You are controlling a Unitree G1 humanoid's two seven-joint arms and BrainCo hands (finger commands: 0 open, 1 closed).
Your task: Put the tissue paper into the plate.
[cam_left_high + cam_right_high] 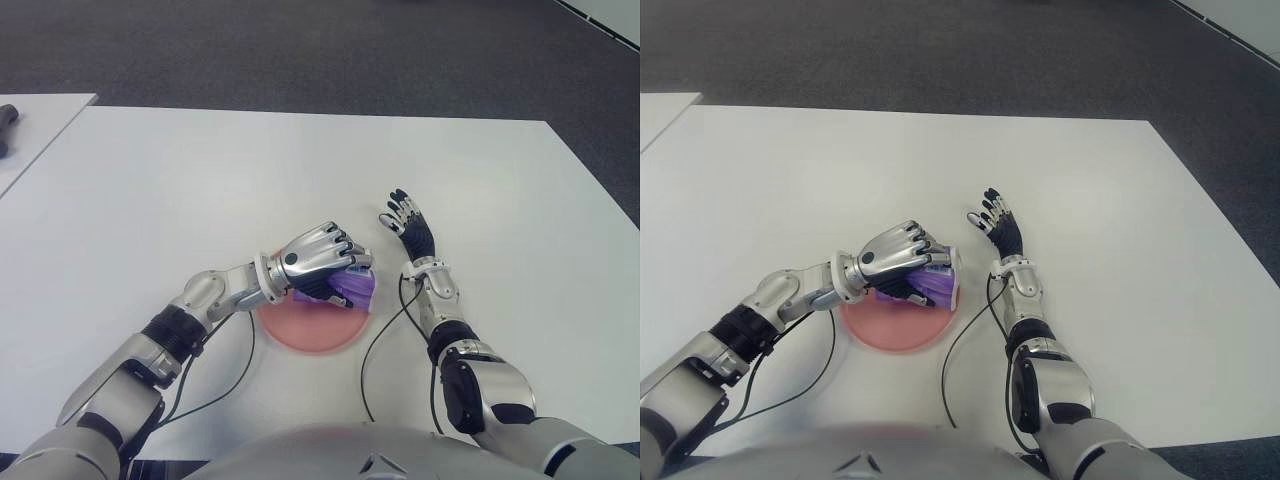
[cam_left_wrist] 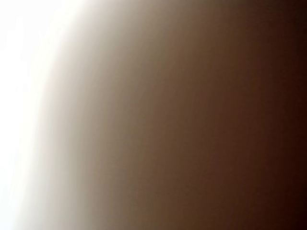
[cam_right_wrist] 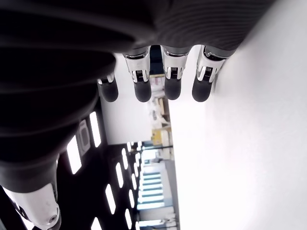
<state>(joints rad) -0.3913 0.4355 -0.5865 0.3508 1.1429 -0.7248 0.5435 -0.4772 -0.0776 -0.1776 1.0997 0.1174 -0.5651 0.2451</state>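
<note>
The tissue paper point(image 1: 355, 289) is a small purple packet with a pale end face, and only its right part shows because the left hand point(image 1: 318, 262) covers the rest. There is one packet, one plate and two robot hands in the eye views. The left hand's silver, dark-tipped fingers point(image 1: 345, 252) are curled down over the packet and grip it from above. The packet sits over the far part of the plate point(image 1: 318, 334), a round, flat, salmon-pink dish on the white tabletop point(image 1: 200, 190); whether the packet touches the dish cannot be told, as the hand hides the contact. Nothing else shows in the plate. The left wrist view gives only a brown-to-white blur. The right hand point(image 1: 408, 222) shows just to the right of the plate, apart from it, palm turned to the left, with its fingers point(image 3: 172, 88) straight and spread and nothing between them. Thin black cables point(image 1: 375, 340) loop over the tabletop beside the plate near both forearms.
</note>
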